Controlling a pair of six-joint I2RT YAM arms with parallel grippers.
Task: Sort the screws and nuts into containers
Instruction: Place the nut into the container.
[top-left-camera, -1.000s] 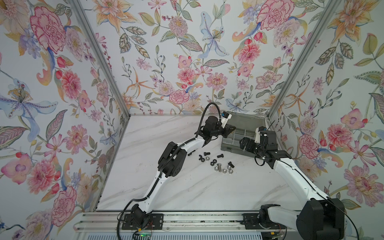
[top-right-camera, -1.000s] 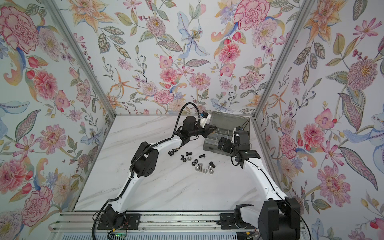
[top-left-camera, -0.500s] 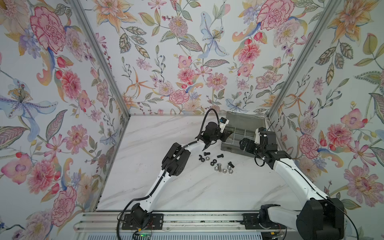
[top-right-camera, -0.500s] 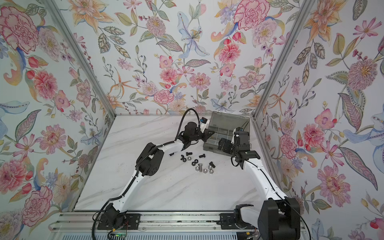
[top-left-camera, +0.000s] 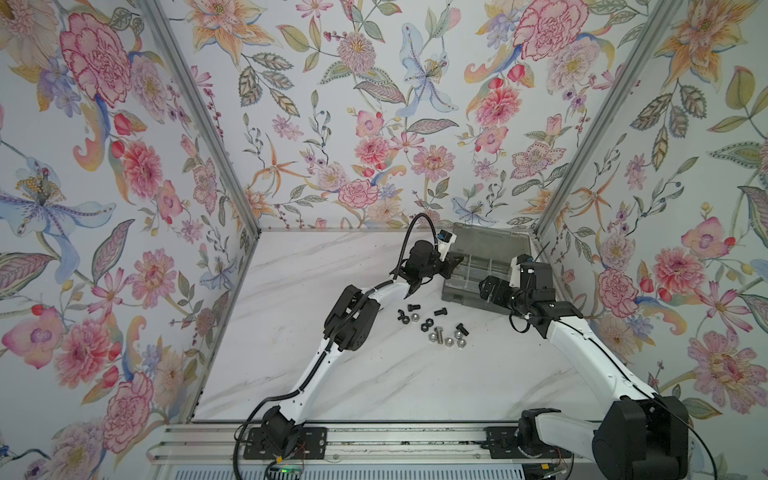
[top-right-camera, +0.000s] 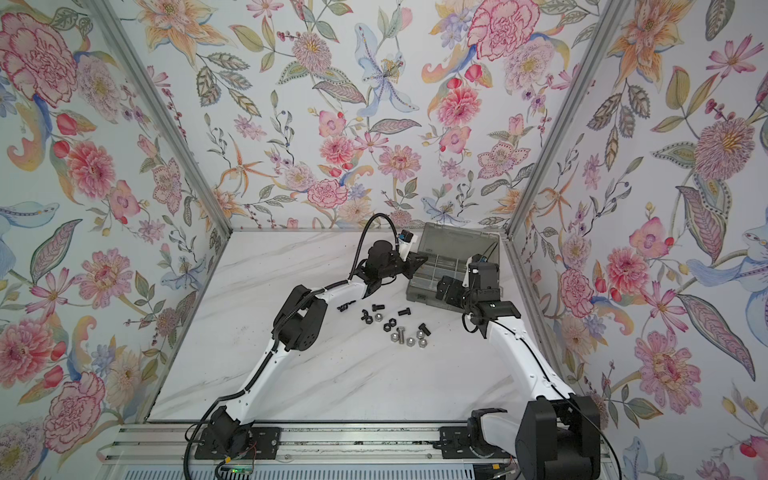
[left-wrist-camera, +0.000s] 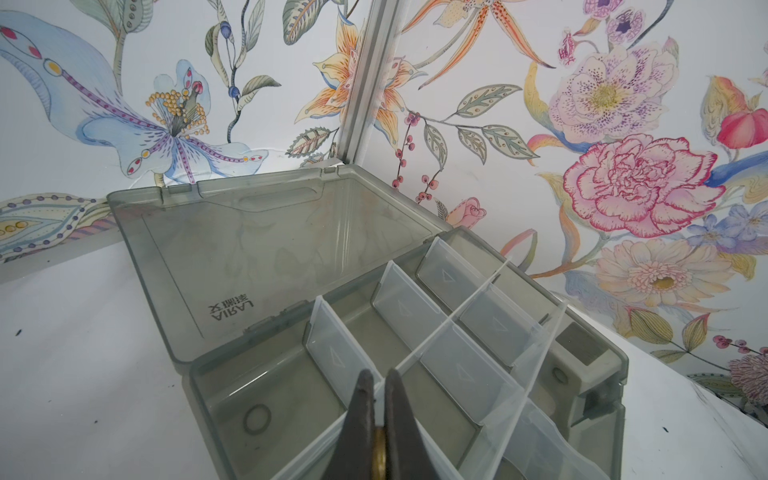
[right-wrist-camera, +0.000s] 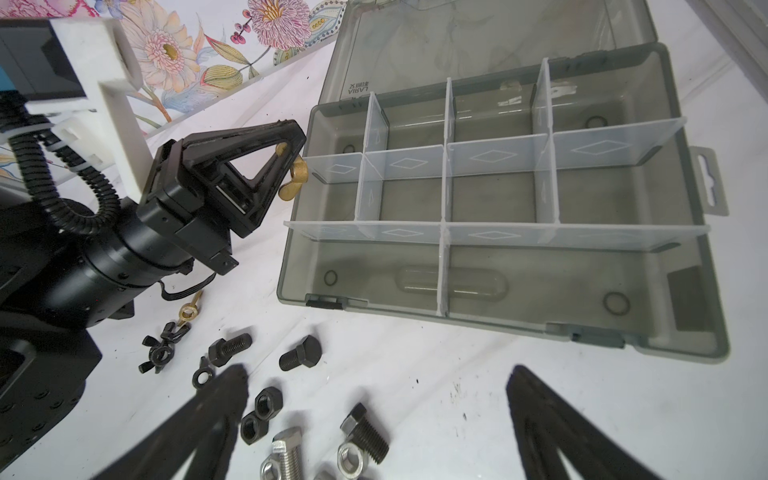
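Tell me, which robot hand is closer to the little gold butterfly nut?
Left. The left gripper is shut on the gold wing nut at the organizer box's edge; the right gripper is open, apart from it, over the front right part of the box.

We see the grey translucent organizer box (right-wrist-camera: 498, 326) lying flat on the bench (right-wrist-camera: 449, 374) with its hinged lid open. Clear walls divide it into rectangular compartments (right-wrist-camera: 490, 195). A brass wing nut (right-wrist-camera: 296, 172) is pinched in the left end effector (left-wrist-camera: 379, 376), right at the box's corner and about level with its rim. Loose on the bench in front of the box lie black hex screws (right-wrist-camera: 300, 358), one silver screw (right-wrist-camera: 286, 451), two black hex nuts (right-wrist-camera: 268, 401) side by side, silver nuts (right-wrist-camera: 351, 457), black wing nuts (right-wrist-camera: 164, 347) and a thin brass eye screw (right-wrist-camera: 189, 309).
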